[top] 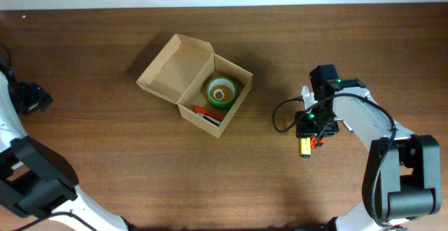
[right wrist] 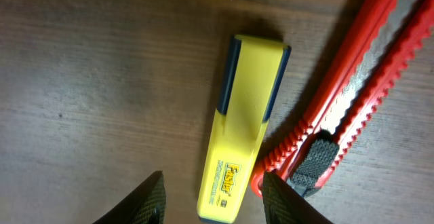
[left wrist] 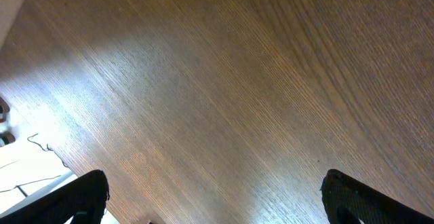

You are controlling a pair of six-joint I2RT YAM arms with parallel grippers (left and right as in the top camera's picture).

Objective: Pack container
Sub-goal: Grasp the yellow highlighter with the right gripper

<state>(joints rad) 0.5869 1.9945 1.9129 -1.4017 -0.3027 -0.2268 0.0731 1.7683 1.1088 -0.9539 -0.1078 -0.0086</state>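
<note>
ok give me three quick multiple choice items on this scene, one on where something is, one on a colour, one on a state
1. Where is the green tape roll?
A) inside the container
B) on the table beside it
C) at the table's far edge

2. What colour is the body of the highlighter?
A) red
B) yellow
C) white

3. How does the container's lid stand?
A) shut flat
B) taped down
C) folded open

Answers:
1 A: in the overhead view the roll sits within the box walls.
2 B: the right wrist view shows a yellow body with dark trim.
3 C: the flap lies back and the inside of the box shows.
</note>
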